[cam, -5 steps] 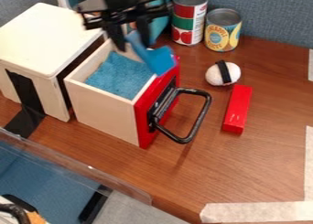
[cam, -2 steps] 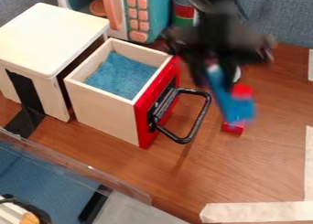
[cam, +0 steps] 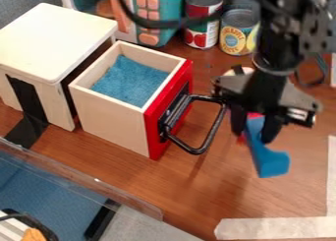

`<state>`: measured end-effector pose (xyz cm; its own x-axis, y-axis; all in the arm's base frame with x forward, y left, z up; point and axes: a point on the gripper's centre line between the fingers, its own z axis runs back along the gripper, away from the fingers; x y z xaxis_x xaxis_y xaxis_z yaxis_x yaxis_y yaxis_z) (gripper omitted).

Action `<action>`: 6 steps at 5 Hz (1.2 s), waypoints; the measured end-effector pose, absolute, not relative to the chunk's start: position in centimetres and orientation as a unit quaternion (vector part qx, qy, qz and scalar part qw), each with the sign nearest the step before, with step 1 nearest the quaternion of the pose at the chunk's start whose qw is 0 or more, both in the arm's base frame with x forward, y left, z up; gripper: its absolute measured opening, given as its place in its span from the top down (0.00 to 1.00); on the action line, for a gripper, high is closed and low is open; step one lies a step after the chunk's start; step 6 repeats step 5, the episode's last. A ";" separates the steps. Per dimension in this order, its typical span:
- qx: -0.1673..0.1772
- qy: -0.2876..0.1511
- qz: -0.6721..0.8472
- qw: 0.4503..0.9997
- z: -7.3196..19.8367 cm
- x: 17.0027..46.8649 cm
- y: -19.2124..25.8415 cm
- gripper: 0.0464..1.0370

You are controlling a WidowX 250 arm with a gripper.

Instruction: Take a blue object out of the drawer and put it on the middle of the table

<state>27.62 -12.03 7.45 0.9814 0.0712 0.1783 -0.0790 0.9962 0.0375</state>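
- Jaws partly spread, pressed around the narrow upper part of a blue toy with a broad, blocky lower end (cam: 270, 162).
- The black gripper (cam: 255, 129) points down over the right side of the wooden table (cam: 197, 195), to the right of the drawer.
- The blue toy hangs at a tilt, broad end lowest and nearest; whether it touches the table cannot be told.
- A red block (cam: 255, 115) is mostly hidden behind the gripper and the toy.
- At left, an open wooden drawer (cam: 111, 124) has a red front, a black handle (cam: 211, 132) and blue fabric (cam: 133, 80) inside.
- Left of the drawer is a pale box-shaped cabinet (cam: 56, 41).
- At the far side, a teal toy microwave (cam: 172, 9) is left of two cans, one red and white (cam: 199, 36), the other with a yellow label (cam: 236, 37).
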 end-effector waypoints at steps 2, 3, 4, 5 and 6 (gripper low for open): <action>0.041 -0.073 0.025 0.996 5.4 27.7 -12.0 0.59; 0.046 -0.065 0.025 0.996 5.3 27.5 -11.9 0.26; 0.053 -0.062 0.029 0.996 6.1 27.0 -11.4 0.04; 0.045 -0.089 0.036 0.994 9.1 26.7 -11.0 0.03; 0.045 -0.089 0.036 0.994 9.1 26.7 -11.0 0.03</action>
